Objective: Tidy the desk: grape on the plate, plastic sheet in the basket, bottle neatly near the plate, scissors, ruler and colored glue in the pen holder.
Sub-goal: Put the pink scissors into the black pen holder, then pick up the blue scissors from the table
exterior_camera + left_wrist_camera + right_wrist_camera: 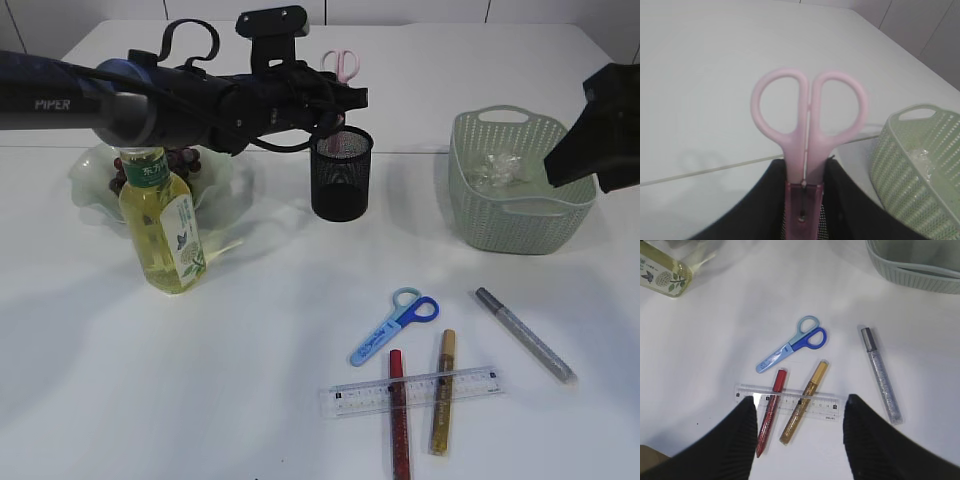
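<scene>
Pen holder sits mid-table, scissors reaching into it. Plate left, bottle in front of it. Basket right. Up front, two glue pens cross the ruler.

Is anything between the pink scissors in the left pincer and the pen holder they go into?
Nothing visible. The pink scissors point blade-down in the opening left pincer, their blade already in the open mouth of the black mesh pen holder. No other object shows at its rim, though its inside is not clearly visible.
</scene>
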